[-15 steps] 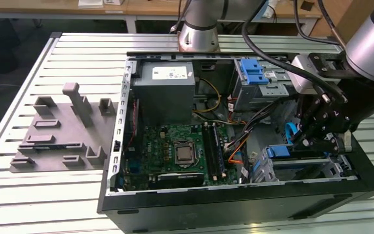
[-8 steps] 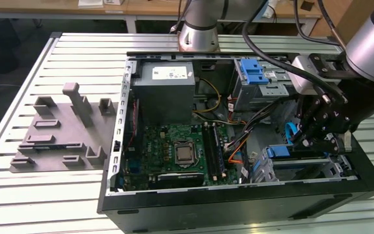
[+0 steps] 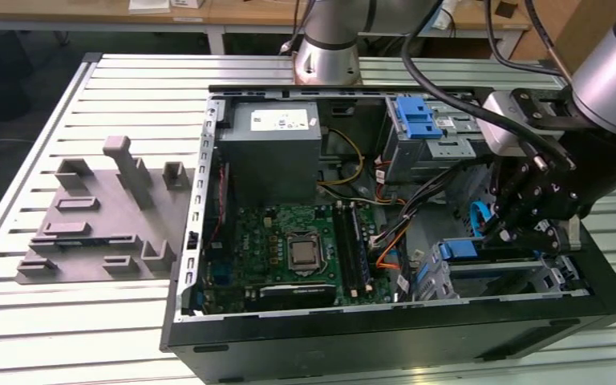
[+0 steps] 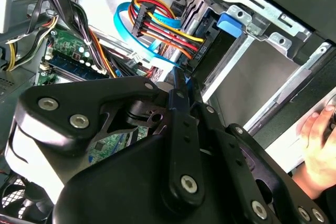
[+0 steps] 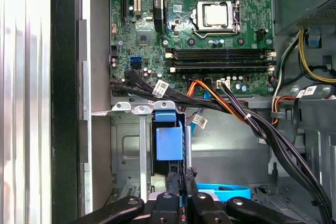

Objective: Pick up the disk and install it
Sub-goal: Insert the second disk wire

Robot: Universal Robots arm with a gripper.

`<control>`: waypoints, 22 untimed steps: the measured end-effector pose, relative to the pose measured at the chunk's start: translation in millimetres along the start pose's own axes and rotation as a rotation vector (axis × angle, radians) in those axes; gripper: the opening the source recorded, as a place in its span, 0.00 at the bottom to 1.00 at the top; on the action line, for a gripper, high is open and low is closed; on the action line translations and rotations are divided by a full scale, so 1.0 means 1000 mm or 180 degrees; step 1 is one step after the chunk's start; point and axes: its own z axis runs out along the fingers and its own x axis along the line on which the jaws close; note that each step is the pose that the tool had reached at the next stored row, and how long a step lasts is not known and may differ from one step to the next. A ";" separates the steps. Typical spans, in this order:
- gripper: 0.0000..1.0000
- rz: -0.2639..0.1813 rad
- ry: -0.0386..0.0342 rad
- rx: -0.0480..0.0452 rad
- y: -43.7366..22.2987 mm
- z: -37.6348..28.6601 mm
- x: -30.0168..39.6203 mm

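a: where's the hand (image 3: pixel 528 233)?
b: i see it low inside the computer case (image 3: pixel 394 337), fingers nearly together.
a: disk?
b: disk (image 5: pixel 169 140), blue bracket showing, sits in the drive bay (image 5: pixel 131 150) at the fingertips; grip unclear.

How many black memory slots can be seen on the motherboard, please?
4. In the first wrist view they lie side by side below the processor socket: slots. No cable covers them there.
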 end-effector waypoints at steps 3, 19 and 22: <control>0.16 0.0000 0.0000 -0.0001 -0.0001 0.0005 0.0000; 0.16 0.0000 0.0000 -0.0004 -0.0003 0.0044 0.0001; 0.17 0.0000 -0.0001 -0.0004 -0.0003 0.0046 0.0001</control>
